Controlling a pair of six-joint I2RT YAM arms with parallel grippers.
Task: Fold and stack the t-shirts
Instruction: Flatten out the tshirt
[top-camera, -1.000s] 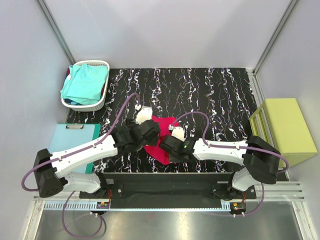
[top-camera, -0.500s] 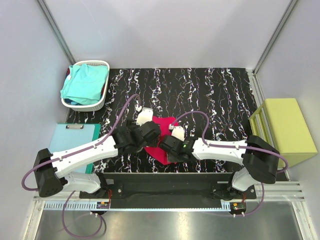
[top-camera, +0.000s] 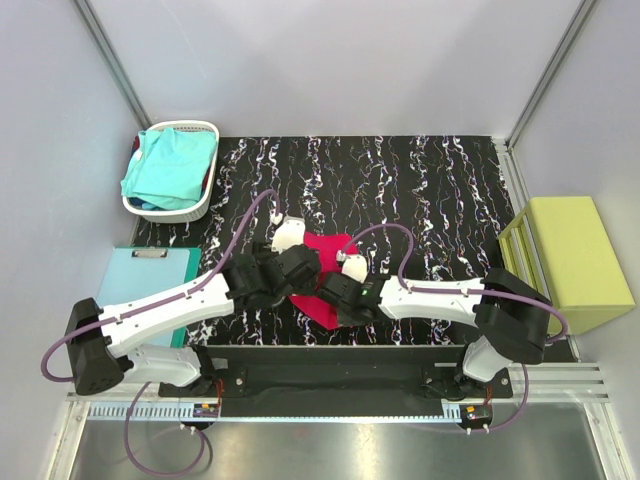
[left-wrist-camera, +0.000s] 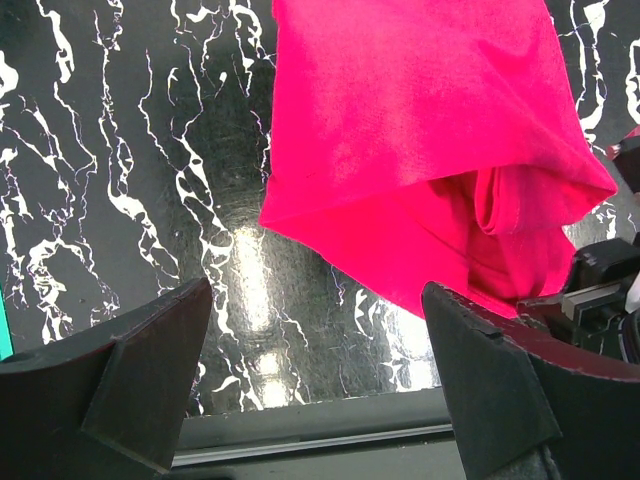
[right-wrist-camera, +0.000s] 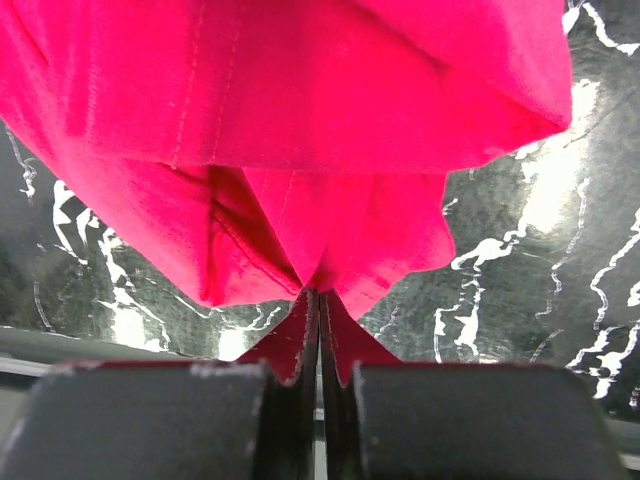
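Observation:
The crimson-red t-shirt (top-camera: 327, 255) lies folded into a small bundle on the black marbled table, between my two arms. In the left wrist view it (left-wrist-camera: 420, 150) fills the upper right. My left gripper (left-wrist-camera: 320, 390) is open and empty, just left of the shirt's near edge. My right gripper (right-wrist-camera: 320, 300) is shut on the shirt's near edge (right-wrist-camera: 320, 230), with cloth bunched at the fingertips. The turquoise t-shirt (top-camera: 168, 165) lies heaped in a white basket (top-camera: 197, 129) at the back left.
A light-blue clipboard mat (top-camera: 140, 280) lies left of the table. A yellow-green block (top-camera: 570, 260) stands off the right edge. The table's near edge (left-wrist-camera: 300, 430) runs just below my left gripper. The white pieces by the shirt are my wrist-camera mounts.
Both grippers have stayed almost still at the red shirt; the shirt stays in place and the right gripper keeps its hold.

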